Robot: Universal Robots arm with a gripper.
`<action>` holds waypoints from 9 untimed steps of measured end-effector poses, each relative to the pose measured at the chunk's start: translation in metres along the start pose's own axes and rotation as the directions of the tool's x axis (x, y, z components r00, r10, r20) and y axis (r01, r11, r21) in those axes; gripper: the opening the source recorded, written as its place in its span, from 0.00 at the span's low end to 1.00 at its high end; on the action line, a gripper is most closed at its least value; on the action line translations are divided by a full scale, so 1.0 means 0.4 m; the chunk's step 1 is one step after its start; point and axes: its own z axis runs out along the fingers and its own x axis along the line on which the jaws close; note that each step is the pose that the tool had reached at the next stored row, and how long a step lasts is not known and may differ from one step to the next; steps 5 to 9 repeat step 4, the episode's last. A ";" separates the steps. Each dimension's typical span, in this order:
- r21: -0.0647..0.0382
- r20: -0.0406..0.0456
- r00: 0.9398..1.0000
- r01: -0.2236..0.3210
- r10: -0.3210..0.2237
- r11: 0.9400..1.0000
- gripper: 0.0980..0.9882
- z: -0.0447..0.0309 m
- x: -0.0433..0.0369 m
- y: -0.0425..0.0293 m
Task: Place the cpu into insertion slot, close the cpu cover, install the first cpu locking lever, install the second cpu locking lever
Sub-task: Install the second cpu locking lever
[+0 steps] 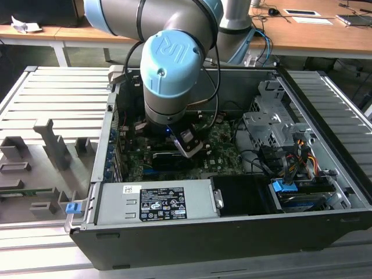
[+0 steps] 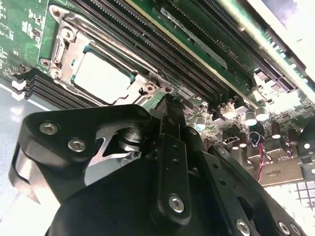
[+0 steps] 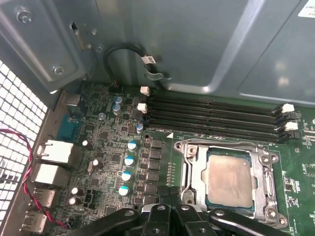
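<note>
The cpu lies flat in the insertion slot, its dull silver top facing up. The cpu cover, a silver metal frame, lies down around it. In the second wrist view the cpu shows through the cover's window just past my fingers. My gripper is shut with nothing between its black fingers. Its tips sit close beside the socket's edge near one corner; touching or apart I cannot tell. In the exterior view the gripper hangs low over the green motherboard inside the open computer case.
Long black memory slots run beside the socket, and small capacitors stand on the board. The grey case wall rises behind. A power supply and drive cage crowd the case. Grey fixture blocks stand outside it.
</note>
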 end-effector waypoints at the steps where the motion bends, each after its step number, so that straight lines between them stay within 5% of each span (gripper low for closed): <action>1: 0.000 0.000 1.000 0.000 0.000 1.000 0.01 -0.002 0.000 0.001; 9: 0.000 0.000 1.000 0.000 0.000 1.000 0.01 -0.004 0.000 0.002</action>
